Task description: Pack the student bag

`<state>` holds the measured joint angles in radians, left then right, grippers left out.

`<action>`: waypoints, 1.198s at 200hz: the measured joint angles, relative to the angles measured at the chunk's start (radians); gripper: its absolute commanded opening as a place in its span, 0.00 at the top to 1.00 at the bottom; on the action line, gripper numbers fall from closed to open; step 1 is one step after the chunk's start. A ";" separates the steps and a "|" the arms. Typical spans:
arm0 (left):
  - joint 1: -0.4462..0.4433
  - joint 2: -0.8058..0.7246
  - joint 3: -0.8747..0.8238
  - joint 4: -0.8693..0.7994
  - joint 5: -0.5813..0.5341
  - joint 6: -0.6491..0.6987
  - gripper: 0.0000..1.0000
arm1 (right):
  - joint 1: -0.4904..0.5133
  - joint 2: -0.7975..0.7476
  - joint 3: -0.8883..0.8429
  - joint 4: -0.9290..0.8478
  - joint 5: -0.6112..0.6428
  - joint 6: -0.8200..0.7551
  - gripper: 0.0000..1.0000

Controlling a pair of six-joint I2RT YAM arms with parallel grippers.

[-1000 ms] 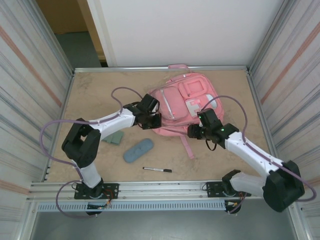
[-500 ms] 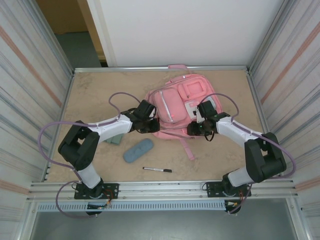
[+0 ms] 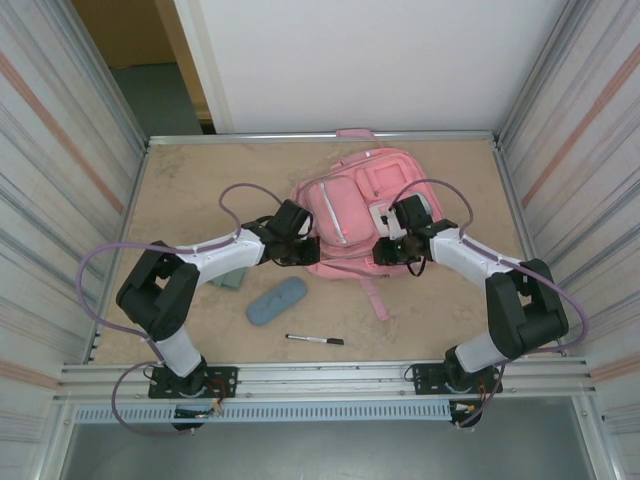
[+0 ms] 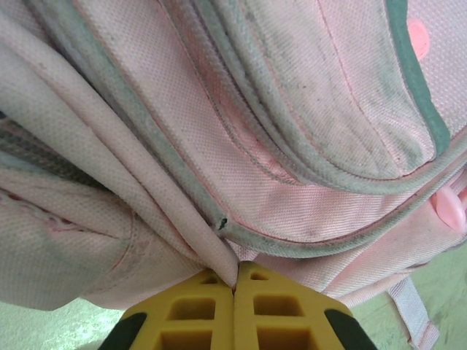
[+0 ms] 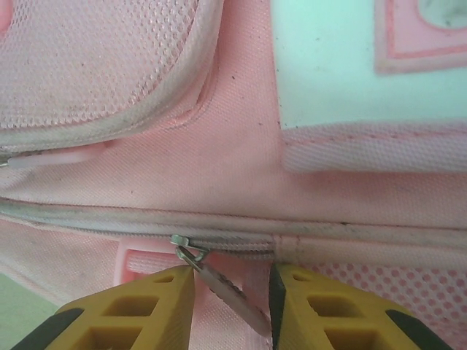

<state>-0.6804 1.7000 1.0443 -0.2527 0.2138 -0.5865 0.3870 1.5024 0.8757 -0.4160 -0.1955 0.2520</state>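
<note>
The student bag (image 3: 352,195) is a big pink backpack lying flat at the back middle of the table. My left gripper (image 3: 303,251) is at its lower left edge, shut on a fold of pink piping (image 4: 219,251) that runs out from between the yellow fingertips (image 4: 197,292). My right gripper (image 3: 386,250) is at the bag's lower right edge, over a grey zip line (image 5: 219,232). Its jaws stand a little apart, and the metal zip pull (image 5: 232,293) lies slanted in the gap between them, hanging from the slider (image 5: 179,241).
A blue-grey oval pouch (image 3: 277,300), a black pen (image 3: 314,340) and a green item (image 3: 229,275) lie on the table in front of the bag. A pink strap (image 3: 376,296) trails toward the near edge. Metal walls close in left and right.
The right arm has come down onto the bag's lower right edge and its jaws have narrowed around the zip pull. The left gripper has stayed shut and shifted slightly down.
</note>
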 measured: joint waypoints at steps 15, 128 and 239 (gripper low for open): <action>0.000 0.001 0.001 0.000 0.001 0.006 1.00 | 0.005 0.016 0.006 0.000 0.006 -0.003 0.75; -0.006 0.033 0.034 -0.026 0.027 0.015 1.00 | 0.066 -0.008 0.097 -0.127 0.095 0.027 1.00; -0.058 0.115 0.029 0.151 0.098 -0.141 1.00 | 0.198 0.051 0.187 -0.256 0.010 0.232 1.00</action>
<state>-0.7383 1.8149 1.0737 -0.1013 0.3115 -0.7277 0.5850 1.5536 1.0626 -0.6720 -0.1856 0.4839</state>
